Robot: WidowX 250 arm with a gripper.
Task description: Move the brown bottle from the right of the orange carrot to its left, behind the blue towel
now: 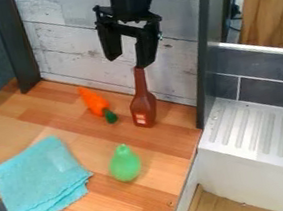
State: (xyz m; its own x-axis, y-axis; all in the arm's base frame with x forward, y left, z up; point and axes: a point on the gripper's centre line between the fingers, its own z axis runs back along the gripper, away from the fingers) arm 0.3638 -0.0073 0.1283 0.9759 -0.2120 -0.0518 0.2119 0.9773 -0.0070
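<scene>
The gripper hangs from the top centre of the frame, pointing down with its two fingers spread apart. The right-hand fingertip in the picture meets the neck top of the brown bottle, near the centre, though contact is unclear; the orange carrot lies left of the bottle on the wooden surface.

We see a butcher-block wood counter with a smooth finish and a soft, matt cloth towel. We notice smooth, plastic-looking skin on the green pear.
</scene>
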